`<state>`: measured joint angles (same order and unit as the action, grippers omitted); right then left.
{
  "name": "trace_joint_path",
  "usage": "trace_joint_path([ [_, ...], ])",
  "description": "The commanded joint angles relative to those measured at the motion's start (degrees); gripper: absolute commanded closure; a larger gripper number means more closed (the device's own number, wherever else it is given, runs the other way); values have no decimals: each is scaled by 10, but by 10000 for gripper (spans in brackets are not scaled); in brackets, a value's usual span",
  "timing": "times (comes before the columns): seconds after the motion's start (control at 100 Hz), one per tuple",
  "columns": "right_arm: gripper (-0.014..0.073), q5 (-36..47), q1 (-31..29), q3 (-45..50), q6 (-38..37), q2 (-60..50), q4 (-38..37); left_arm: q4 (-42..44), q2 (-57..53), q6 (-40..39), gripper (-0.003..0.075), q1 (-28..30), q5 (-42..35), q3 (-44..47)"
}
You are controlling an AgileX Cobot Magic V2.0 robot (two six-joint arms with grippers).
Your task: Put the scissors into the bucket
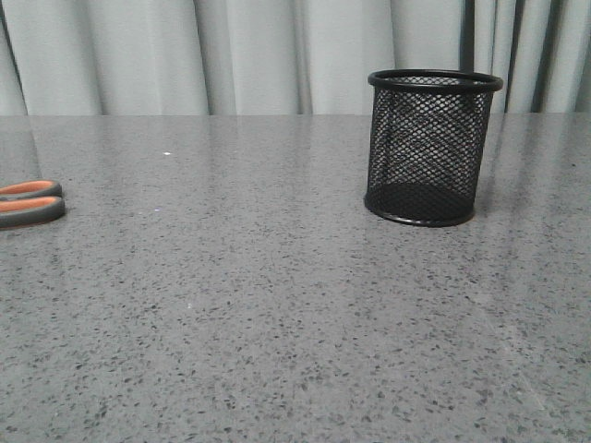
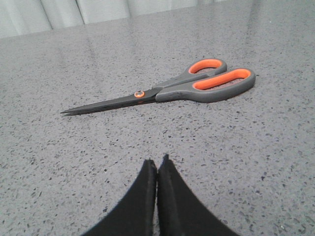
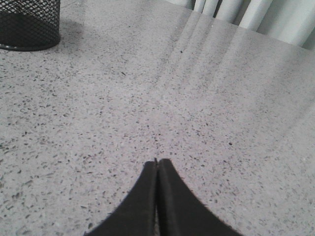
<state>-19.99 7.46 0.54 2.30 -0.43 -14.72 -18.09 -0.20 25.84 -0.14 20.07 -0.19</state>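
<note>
Looking across the table [image 1: 277, 305], nothing of the job appears done yet. The scissors [image 2: 167, 89] lie flat and closed on the speckled grey surface at the far left of the scene; in the front view only their orange-lined handle loops [image 1: 30, 203] poke in at the left edge. The bucket [image 1: 432, 148] stands upright over on the right, toward the far side, well apart from the scissors, and through its mesh I see nothing inside.

From the left wrist view, the left gripper [image 2: 157, 164] has its two black fingers pressed together, holding nothing, poised above the table near the scissors but not touching them. The blades point one way, the handles the other, lying crosswise ahead of the fingertips. The right gripper [image 3: 157, 164] is likewise closed and empty, over bare tabletop, with the base of the bucket just in the corner of its view.

So everything is left, by my reckoning: opening the fingers, grasping the scissors, carrying them rightward across the table, and dropping them through the bucket's rim.
</note>
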Motion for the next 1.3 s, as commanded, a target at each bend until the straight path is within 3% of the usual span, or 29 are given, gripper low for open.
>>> trace_joint_path([
  [0.0, 638, 11, -2, 9, 1, -14, -12, -8, -14, -7, 741, -3, -39, 16],
  [0.81, 638, 12, -2, 9, 1, -14, -12, 17, -14, -6, 741, -3, -55, 16],
  [0.95, 638, 9, -2, 9, 1, -14, -105, 21, -14, -6, 741, -3, -125, 16],
  [1.02, 638, 18, -2, 9, 1, -14, -106, -20, -14, -6, 741, -4, -165, 16],
  [1.17, 638, 17, -2, 9, 1, -14, -106, -202, -14, -6, 741, -4, -187, 16],
  [1.29, 639, 26, -2, 9, 1, -14, -120, -233, -14, -6, 741, -4, -187, 16],
])
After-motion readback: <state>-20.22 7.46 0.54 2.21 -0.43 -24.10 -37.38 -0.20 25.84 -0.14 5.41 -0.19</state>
